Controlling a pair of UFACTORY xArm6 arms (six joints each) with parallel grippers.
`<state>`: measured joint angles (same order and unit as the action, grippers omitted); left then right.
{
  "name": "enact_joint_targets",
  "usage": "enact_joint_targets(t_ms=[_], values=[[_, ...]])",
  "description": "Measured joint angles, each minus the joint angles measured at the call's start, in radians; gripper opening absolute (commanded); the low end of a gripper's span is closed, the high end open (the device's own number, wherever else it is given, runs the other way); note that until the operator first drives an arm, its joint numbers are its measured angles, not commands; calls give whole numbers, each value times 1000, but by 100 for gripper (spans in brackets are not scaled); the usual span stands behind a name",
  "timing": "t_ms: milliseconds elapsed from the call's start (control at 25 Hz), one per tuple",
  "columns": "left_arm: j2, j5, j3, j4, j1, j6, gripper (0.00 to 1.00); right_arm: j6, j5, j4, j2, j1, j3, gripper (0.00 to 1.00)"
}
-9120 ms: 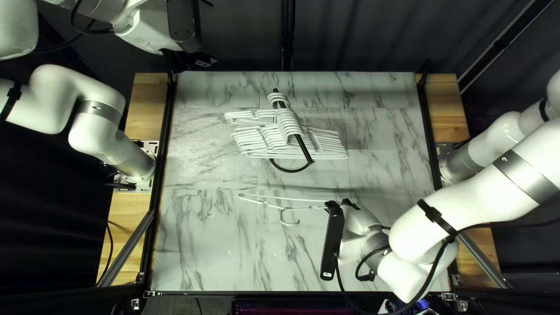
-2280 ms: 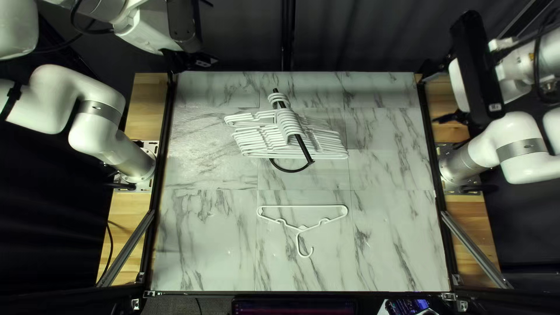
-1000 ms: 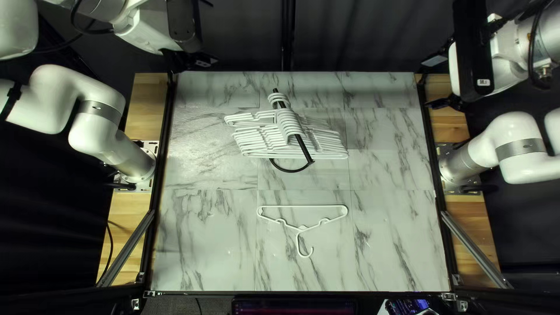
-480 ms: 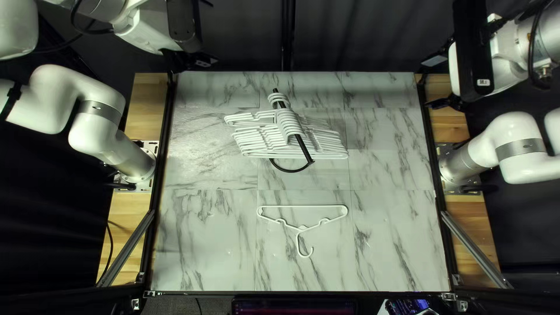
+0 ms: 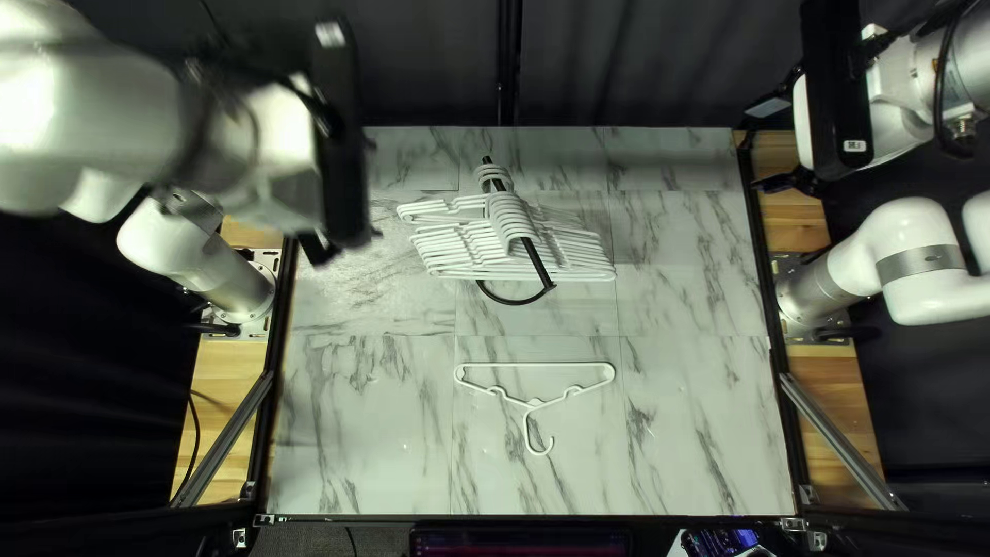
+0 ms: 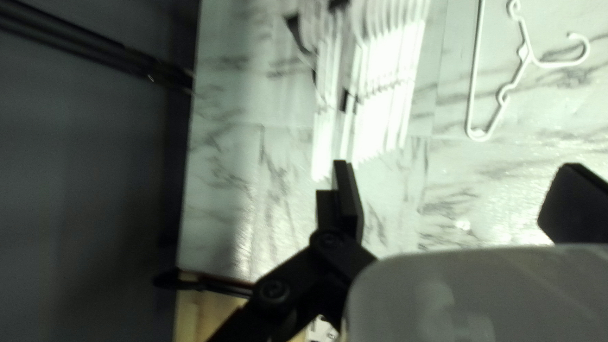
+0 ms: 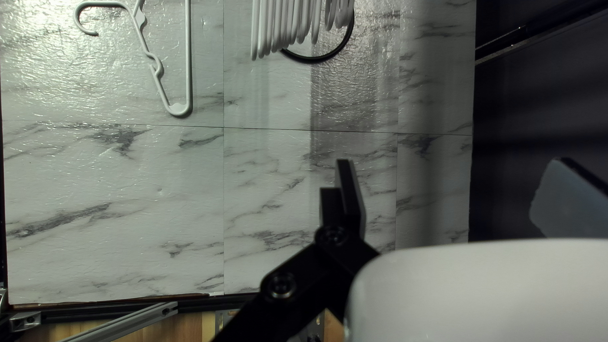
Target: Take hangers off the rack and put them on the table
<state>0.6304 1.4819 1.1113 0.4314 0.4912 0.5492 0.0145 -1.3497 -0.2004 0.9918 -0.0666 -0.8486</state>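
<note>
On the marbled worktop (image 5: 351,413), one white hanger (image 5: 536,364) flat at near centre, row of hangers (image 5: 510,220) on black rack (image 5: 534,258) toward far centre, left claw (image 5: 320,248) at far left, fingers parted, right claw (image 5: 766,146) at far right, fingers parted.

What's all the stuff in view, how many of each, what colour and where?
Table: one, marbled pale grey, centre
Rack: one, black, far half of table
Hung hangers: many, overlapping, white, on rack
Loose hanger: one, white, table's near half
Wooden strips: two, brown, beside table
Slanted braces: two, silver, near side corners
Curtain: dark, behind table
Left arm: one, white, black jaws open, left
Right arm: one, white, jaws open, right
</note>
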Motion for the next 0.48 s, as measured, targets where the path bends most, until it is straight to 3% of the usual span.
enact_joint_targets(t_ms=[240,480], values=[[-122,-45,-29,-40,52,131,100,0,0,0,0,0,0,100],[-140,-70,-48,-13,106,201,100,0,0,0,0,0,0,100]])
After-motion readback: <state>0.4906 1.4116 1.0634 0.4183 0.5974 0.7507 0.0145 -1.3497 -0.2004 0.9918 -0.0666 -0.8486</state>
